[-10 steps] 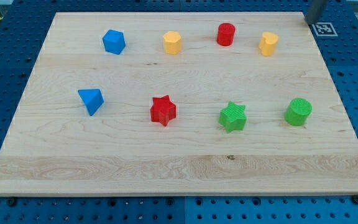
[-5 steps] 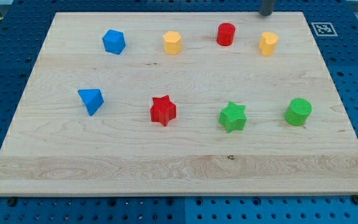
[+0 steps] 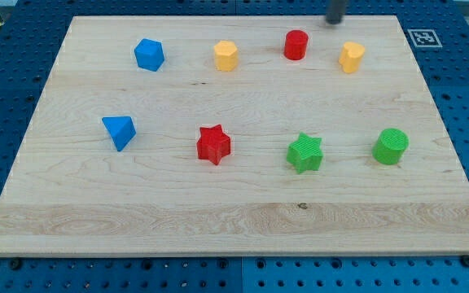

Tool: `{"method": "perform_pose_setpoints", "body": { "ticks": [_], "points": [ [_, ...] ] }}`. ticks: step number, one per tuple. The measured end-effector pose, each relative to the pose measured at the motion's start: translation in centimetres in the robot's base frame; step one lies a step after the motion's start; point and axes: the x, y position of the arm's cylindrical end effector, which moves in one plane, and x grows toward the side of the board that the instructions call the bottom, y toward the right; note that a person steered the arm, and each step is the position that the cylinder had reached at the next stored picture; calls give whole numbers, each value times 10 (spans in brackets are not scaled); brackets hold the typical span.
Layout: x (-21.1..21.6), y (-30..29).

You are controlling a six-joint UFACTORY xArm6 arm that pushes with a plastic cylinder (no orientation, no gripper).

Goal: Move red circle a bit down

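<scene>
Pale grained wood board (image 3: 234,220); ridged matt plastic red circle (image 3: 296,45).

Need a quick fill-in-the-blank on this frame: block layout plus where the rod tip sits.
My tip sits at the view's top, up and to the ___ of the red circle.
The red circle lies between two ___ blocks.
Right of the red star is a green ___.
The board holds ___ blue blocks.

Missing: right; yellow; star; two

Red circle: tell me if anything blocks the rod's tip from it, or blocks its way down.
Nothing visible blocks my tip from it, but the green star is in its way down. My tip sits up and right of the red circle with bare board between; below the circle the board is bare as far as the green star, the red star lying off to the left.
</scene>
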Motion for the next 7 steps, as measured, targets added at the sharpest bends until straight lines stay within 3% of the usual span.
{"method": "perform_pose_setpoints", "body": {
  "ticks": [1, 2, 5, 7],
  "points": [
    [42, -50],
    [80, -55],
    [50, -52],
    [85, -30]
  ]
}}
